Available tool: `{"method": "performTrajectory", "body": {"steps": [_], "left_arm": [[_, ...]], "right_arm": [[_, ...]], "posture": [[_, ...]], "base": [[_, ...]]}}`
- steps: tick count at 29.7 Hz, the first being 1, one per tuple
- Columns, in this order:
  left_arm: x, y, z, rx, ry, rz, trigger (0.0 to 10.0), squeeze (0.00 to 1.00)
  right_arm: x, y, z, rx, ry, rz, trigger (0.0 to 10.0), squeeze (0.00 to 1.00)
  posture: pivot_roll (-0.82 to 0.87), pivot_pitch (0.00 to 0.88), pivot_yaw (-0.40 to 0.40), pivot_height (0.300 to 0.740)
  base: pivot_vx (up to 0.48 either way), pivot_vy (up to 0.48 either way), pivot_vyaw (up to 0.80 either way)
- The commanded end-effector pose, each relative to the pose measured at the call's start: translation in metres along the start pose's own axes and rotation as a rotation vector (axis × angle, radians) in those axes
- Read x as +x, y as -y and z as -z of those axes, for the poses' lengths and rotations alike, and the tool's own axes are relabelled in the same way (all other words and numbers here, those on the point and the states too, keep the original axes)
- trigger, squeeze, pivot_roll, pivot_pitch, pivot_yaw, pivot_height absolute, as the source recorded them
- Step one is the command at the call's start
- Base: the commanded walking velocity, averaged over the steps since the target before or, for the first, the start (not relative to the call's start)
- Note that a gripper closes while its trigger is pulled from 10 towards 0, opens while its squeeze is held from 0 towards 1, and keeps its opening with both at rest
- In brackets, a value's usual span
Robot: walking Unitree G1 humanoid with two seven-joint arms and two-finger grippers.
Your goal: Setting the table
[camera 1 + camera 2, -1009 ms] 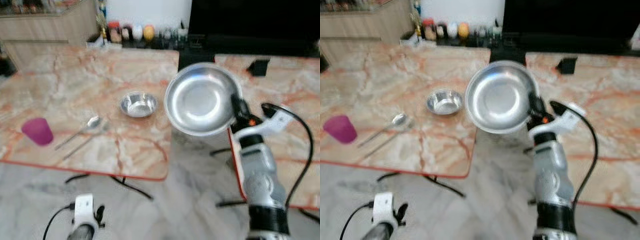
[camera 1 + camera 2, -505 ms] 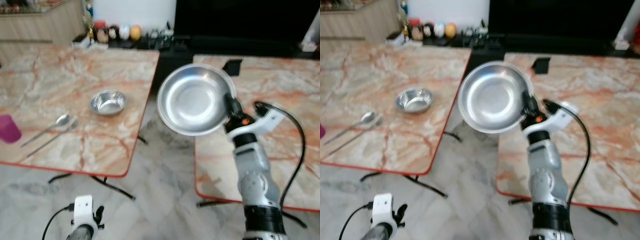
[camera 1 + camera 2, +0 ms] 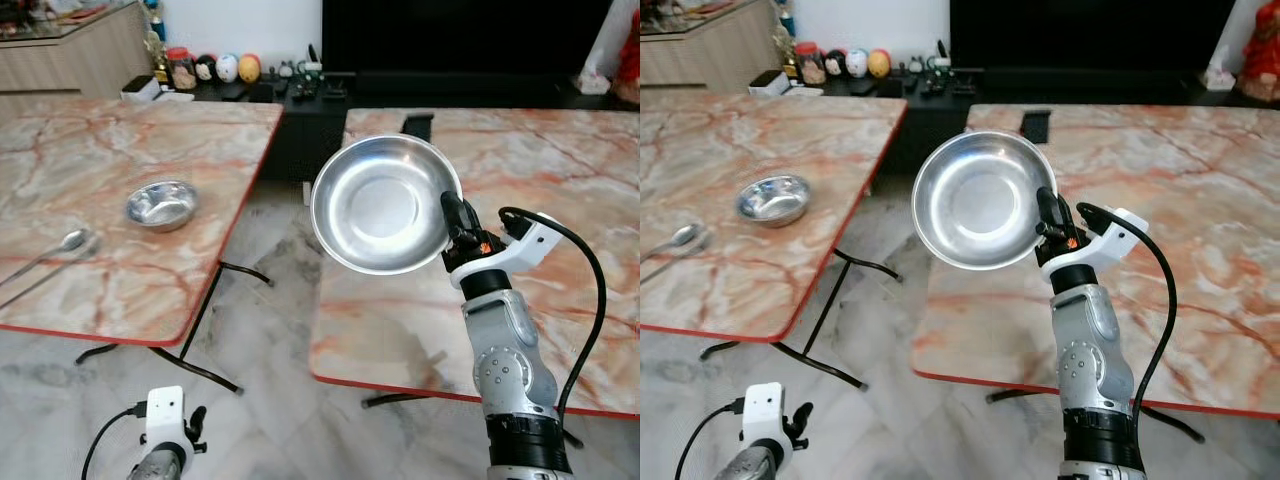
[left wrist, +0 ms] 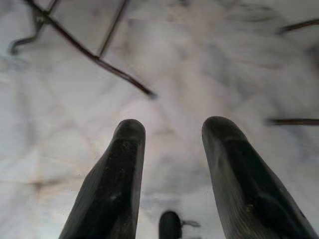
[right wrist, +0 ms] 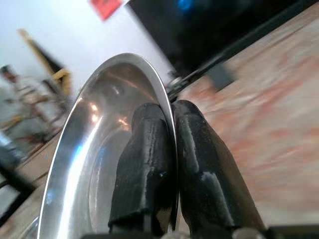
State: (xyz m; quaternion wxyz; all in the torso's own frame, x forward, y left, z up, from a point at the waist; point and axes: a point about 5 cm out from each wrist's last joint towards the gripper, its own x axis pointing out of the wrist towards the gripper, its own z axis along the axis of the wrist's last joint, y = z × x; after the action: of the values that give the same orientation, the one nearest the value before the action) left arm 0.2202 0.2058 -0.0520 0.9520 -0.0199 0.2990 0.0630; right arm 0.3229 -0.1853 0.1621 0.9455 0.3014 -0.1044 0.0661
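Right tool (image 3: 447,212) is pinched on the rim of a steel plate (image 3: 378,218), which is held tilted upright over the near left corner of the right worktop (image 3: 560,180). A floor gap (image 3: 265,320) is left open between that red edge and the left worktop (image 3: 120,170), where a small steel bowl (image 3: 160,204) and two spoons (image 3: 45,262) are laid. Left tool (image 4: 169,144) is hung low over the floor, fingers spread, nothing held
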Motion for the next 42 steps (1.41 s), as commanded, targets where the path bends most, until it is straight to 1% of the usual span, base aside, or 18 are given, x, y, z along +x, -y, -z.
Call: {"method": "performTrajectory", "body": {"steps": [1, 12, 17, 20, 26, 30, 34, 35, 36, 39, 40, 42], "left_arm": [[0.000, -0.007, -0.002, 0.023, -0.001, -0.010, 10.0, 0.00], [0.000, -0.008, -0.002, 0.023, -0.004, -0.014, 10.0, 0.00], [0.000, -0.008, -0.001, 0.024, -0.008, -0.013, 10.0, 0.00], [0.000, -0.008, 0.000, 0.024, -0.010, -0.013, 10.0, 0.00], [0.000, -0.007, 0.000, 0.016, -0.010, -0.014, 10.0, 0.00], [0.000, -0.007, 0.001, 0.015, -0.013, -0.016, 10.0, 0.00], [-0.001, -0.007, 0.002, 0.015, -0.019, -0.015, 10.0, 0.00], [-0.001, -0.007, 0.002, 0.015, -0.019, -0.015, 10.0, 0.00], [-0.001, -0.007, 0.002, 0.015, -0.021, -0.014, 10.0, 0.00], [-0.001, -0.007, 0.003, 0.014, -0.023, -0.013, 10.0, 0.00], [-0.001, -0.007, 0.003, 0.014, -0.024, -0.012, 10.0, 0.00], [-0.001, -0.007, 0.003, 0.015, -0.025, -0.011, 10.0, 0.00]], "right_arm": [[0.005, -0.011, -0.004, 0.004, 0.028, -0.033, 10.0, 0.00], [0.006, -0.010, -0.003, 0.007, 0.027, -0.022, 10.0, 0.00], [0.006, -0.009, -0.002, 0.000, 0.023, -0.012, 10.0, 0.00], [0.006, -0.009, -0.003, -0.001, 0.033, -0.012, 10.0, 0.00], [0.006, -0.007, -0.003, -0.004, 0.029, 0.000, 10.0, 0.00], [0.000, 0.001, -0.003, -0.030, 0.018, 0.043, 10.0, 0.00], [-0.007, 0.016, -0.007, -0.047, 0.020, 0.125, 10.0, 0.00], [-0.007, 0.016, -0.007, -0.047, 0.020, 0.125, 10.0, 0.00], [-0.010, 0.022, -0.007, -0.057, 0.014, 0.164, 10.0, 0.00], [-0.013, 0.028, -0.010, -0.076, 0.019, 0.205, 10.0, 0.00], [-0.016, 0.035, -0.011, -0.085, 0.020, 0.257, 10.0, 0.00], [-0.018, 0.040, -0.012, -0.094, 0.018, 0.295, 10.0, 0.00]], "posture": [[-0.12, 0.000, 0.044, 0.740], [-0.12, 0.000, 0.044, 0.740], [-0.12, 0.000, 0.045, 0.740], [-0.12, 0.000, 0.044, 0.740], [-0.12, 0.000, 0.044, 0.740], [-0.12, 0.000, 0.041, 0.740], [-0.13, 0.000, 0.043, 0.740], [-0.13, 0.000, 0.043, 0.740], [-0.13, 0.000, 0.044, 0.740], [-0.13, 0.000, 0.044, 0.740], [-0.13, 0.000, 0.045, 0.740], [-0.13, 0.000, 0.045, 0.740]], "base": [[0.000, -0.315, 0.00], [0.000, -0.316, 0.00], [0.000, -0.315, -0.71], [0.000, -0.271, 0.00], [0.000, 0.000, 0.00], [0.000, 0.000, 0.00], [0.000, 0.000, 0.00], [0.000, 0.000, 0.00], [0.000, 0.000, 0.00], [0.000, 0.000, 0.00], [0.000, 0.000, 0.00], [0.000, 0.000, 0.00]]}}
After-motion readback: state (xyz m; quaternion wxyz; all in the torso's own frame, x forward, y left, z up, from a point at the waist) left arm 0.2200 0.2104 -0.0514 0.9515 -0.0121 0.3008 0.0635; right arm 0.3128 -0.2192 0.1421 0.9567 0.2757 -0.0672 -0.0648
